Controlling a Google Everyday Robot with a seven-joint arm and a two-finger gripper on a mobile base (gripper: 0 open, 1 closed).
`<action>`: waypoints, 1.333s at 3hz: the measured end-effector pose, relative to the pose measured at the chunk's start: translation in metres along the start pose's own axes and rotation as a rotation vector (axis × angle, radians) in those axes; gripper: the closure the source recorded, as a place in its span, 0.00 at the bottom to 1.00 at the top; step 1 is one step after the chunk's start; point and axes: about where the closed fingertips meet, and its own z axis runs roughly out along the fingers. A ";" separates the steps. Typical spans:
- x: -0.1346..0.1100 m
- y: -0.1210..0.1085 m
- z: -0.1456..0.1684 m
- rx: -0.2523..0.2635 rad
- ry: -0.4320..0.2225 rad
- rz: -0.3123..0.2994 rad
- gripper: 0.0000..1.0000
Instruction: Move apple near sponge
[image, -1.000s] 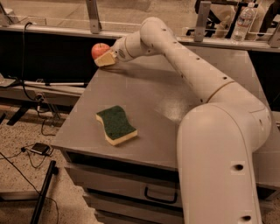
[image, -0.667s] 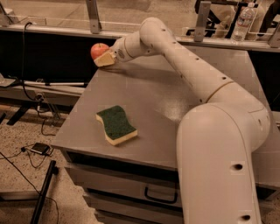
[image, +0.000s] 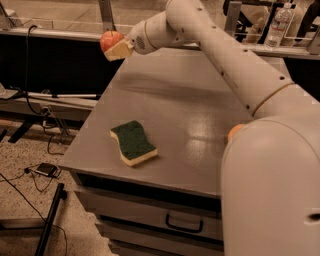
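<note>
1. Where the arm ends in the upper left of the frame, the gripper (image: 115, 46) has its fingers clamped on the apple (image: 110, 38). They are spread only as wide as the fruit.
2. One pale, wedge-shaped finger (image: 121, 50) shows pressed against the apple's lower right side; the other is hidden behind the fruit.
3. The apple sits at the very tip of the gripper, sticking out to the left and slightly above the visible finger. It is held in the air beside the table's far left corner, clear of the surface.
4. It looks round and red.
5. The sponge (image: 133, 142) lies flat on the grey table (image: 190, 105) in the lower left middle of the frame, near the front edge and well apart from the apple. Its dark green side faces up over pale yellow foam, and its long edges are wavy.
6. An orange (image: 233, 131) peeks out at the right of the frame, mostly hidden by the robot's white body.
7. A plastic bottle (image: 278, 22) stands in the upper right corner.
</note>
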 end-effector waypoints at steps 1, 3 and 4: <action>-0.013 0.009 -0.039 -0.013 -0.027 0.049 1.00; -0.018 0.004 -0.114 -0.175 -0.014 0.142 1.00; -0.013 0.016 -0.124 -0.225 0.025 0.126 1.00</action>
